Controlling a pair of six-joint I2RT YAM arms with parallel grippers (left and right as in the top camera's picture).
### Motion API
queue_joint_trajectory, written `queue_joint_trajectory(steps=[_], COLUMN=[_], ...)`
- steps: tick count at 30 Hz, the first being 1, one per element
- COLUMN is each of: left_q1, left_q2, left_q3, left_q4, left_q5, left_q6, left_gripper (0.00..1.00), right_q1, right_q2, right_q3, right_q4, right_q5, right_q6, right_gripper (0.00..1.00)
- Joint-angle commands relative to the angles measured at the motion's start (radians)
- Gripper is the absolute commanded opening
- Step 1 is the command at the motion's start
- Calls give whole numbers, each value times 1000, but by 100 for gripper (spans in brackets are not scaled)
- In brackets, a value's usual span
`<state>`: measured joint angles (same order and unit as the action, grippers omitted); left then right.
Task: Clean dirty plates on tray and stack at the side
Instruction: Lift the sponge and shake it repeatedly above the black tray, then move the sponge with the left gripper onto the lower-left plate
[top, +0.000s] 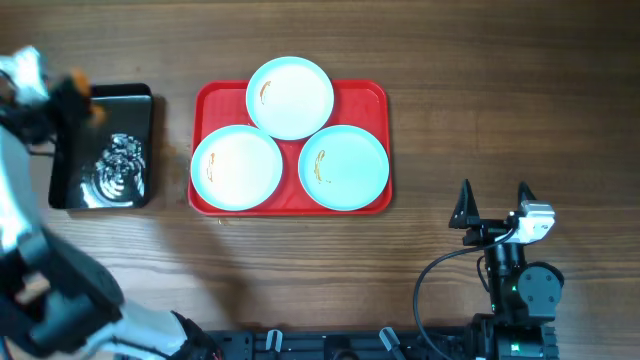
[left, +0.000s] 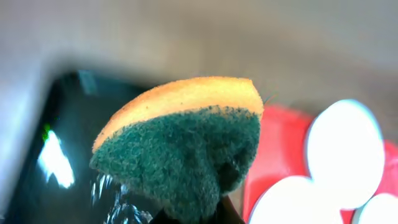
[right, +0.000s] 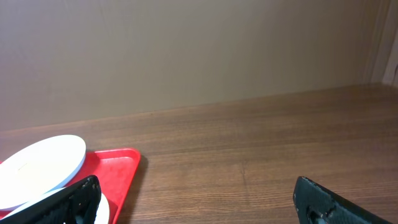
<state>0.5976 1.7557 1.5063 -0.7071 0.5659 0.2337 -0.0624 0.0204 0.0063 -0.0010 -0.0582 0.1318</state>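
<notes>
Brown wooden table (top: 500, 80), plain beige wall behind. Take the red tray (top: 365, 100) as your landmark; its long side runs left to right across the table.

- Three round plates sit on the tray: rear-centre plate (top: 290, 97), near-left plate (top: 237, 167), near-right plate (top: 344, 167). Each shows a thin orange-brown smear near its left side. The rear one overhangs the tray's far rim and seems to ride on the edges of the other two.
- Left of the tray, across a narrow strip of bare table, lies a black pan (top: 135, 110) holding water.
- Your left tool (left: 189, 216) is clenched on a sponge (left: 186, 143), yellow back uppermost and green scrub face toward the wrist camera, held above the pan.
- Your right tool (top: 494, 208) stands off the tray's near-right corner, well apart, released wide and holding nothing.

Judgement: the scrubbing arm is the left, and the plates lie to its right. The near-left plate is closest, with nothing between pan and tray to block the way. No plate is stacked at the side yet.
</notes>
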Motion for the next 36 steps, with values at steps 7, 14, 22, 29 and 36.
queue_joint_trajectory(steps=[7,14,22,29,36], left_q1=[0,2,13,-8,-157], left_q2=[-177,45,8,-279,-363], left_q3=[55,-94,-58,0,-1], left_q4=[-10,-40,-91,18,-167], left_q5=[-94,-95,35,452,397], left_q6=[22,21,-14,-201,-193], left_gripper=[4,4,4,4,4], right_q1=[-5,-5,-5,-5,-5], right_q2=[-6,-6,-6,-6,-6], right_q3=[-1,-1,-1,-1,-1], right_q4=[3,3,3,3,3], right_q5=[14,14,14,14,14], right_q6=[-12,-12,-12,-12,-12], right_gripper=[100,100,100,100,100])
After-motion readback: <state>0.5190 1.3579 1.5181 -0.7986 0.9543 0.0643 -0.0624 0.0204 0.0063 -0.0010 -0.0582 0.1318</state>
